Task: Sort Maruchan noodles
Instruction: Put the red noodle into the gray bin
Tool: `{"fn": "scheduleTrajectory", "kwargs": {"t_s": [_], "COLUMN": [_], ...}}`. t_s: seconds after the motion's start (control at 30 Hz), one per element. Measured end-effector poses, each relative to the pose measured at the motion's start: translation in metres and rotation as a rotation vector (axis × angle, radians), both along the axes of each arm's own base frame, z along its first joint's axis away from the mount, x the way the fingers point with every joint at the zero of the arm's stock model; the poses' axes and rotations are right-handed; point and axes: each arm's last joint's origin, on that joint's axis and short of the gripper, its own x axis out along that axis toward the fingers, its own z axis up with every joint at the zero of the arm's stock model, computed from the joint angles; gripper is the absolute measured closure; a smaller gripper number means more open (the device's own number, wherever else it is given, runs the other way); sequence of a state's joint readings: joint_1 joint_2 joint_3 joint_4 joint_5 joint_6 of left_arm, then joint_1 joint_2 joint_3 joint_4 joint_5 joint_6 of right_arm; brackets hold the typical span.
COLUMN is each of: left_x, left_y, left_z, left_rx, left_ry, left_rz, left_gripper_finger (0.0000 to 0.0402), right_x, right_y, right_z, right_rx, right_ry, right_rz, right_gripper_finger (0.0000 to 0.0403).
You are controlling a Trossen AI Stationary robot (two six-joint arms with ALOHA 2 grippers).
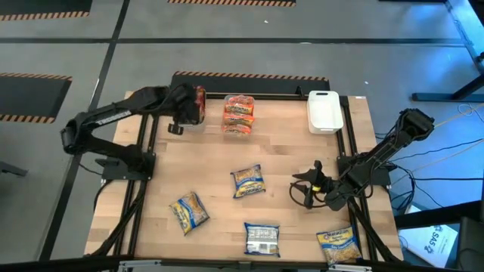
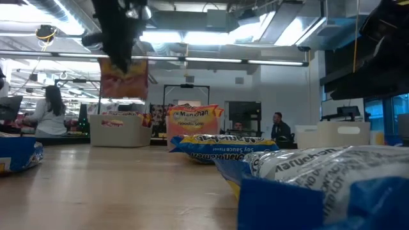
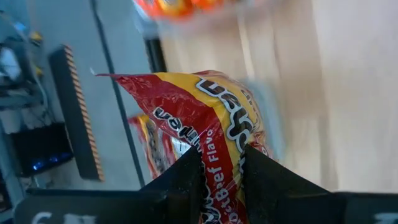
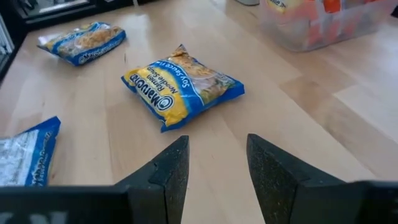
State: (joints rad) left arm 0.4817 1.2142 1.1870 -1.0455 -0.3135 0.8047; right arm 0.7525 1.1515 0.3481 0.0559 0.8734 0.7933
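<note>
My left claw [image 3: 222, 163] pinches a red packet [image 1: 199, 104] at eleven o'clock; the clear bin [image 1: 239, 127] holds orange packets [image 1: 238, 113]; right claw [image 4: 216, 163] gapes empty.

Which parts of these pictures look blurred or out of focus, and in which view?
Low view: the nearest blue Maruchan packet is a soft blur. Left wrist view: the red beef packet in the left claw reads sharp, the table behind smears. Right wrist view: sharp throughout.

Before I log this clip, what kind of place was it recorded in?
Most likely a robotics lab or workshop in an open-plan industrial room. Hazard-striped floor tape borders the wooden table, exposed ceiling ducts and strip lights run overhead, and people sit at workstations behind the table.
</note>
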Motion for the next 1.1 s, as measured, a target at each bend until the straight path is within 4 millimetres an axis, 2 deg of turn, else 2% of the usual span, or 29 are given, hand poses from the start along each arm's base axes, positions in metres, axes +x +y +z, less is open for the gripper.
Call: {"fn": "scheduleTrajectory", "kwargs": {"t_s": [0.17,0.4,0.57,0.77,0.93,1.1], "left_x": [0.004,0.019,0.018,0.016,0.013,0.012], "left_y": [0.028,0.05,0.051,0.048,0.048,0.047], "left_z": [-0.02,-0.049,-0.074,-0.093,-0.11,-0.116], "left_rx": [-0.027,-0.143,-0.202,-0.229,-0.185,-0.159], "left_ry": [0.146,0.186,0.229,0.206,0.21,0.215], "left_rz": [-0.019,-0.042,-0.048,-0.052,0.016,0.058], "left_gripper_finger": [0.0318,0.0318,0.0324,0.0325,0.0309,0.0282], "right_x": [0.0,0.0,0.0,0.0,0.0,0.0], "right_y": [0.0,0.0,0.0,0.0,-0.001,0.0], "right_z": [0.0,0.0,0.0,0.0,0.0,0.0], "right_rx": [0.034,0.035,0.031,0.003,-0.001,0.004], "right_ry": [-0.011,-0.011,-0.007,-0.002,-0.005,-0.009], "right_rz": [-0.017,-0.018,-0.016,-0.011,-0.015,-0.016], "right_gripper_finger": [0.0252,0.0252,0.0252,0.0252,0.0252,0.0252]}}
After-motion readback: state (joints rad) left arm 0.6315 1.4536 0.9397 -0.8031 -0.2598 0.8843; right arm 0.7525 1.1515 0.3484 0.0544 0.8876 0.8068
